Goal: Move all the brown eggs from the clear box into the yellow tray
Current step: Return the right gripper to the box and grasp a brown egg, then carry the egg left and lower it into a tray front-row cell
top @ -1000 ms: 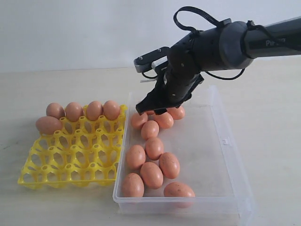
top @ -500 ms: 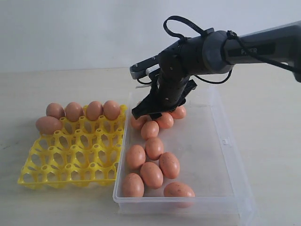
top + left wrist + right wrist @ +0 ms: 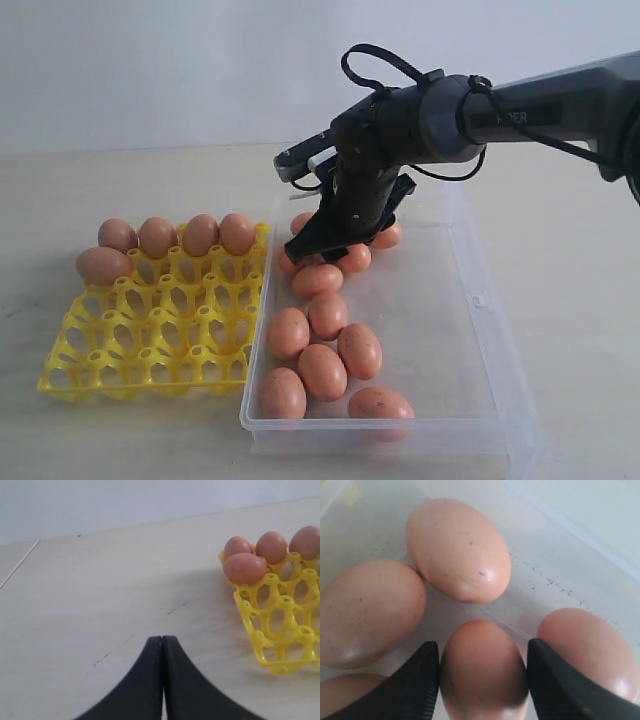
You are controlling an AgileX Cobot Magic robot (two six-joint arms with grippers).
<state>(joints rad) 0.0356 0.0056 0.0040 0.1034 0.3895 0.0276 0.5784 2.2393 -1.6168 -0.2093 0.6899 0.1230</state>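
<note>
In the exterior view the right gripper [image 3: 318,245] and its wrist hide part of the cluster of brown eggs [image 3: 322,372] at the far end of the clear box [image 3: 440,330], so the count there is unsure. The right wrist view shows its jaws apart, one finger close on each side of an egg on the box floor; the frame edge cuts that egg off. Five eggs sit in the yellow tray [image 3: 150,340], which the left wrist view crops. The left gripper [image 3: 162,639] hangs over the table [image 3: 100,580], fingertips pressed together. Pale lettering [image 3: 510,118] on the right arm [image 3: 570,95] reads PIPER.
</note>
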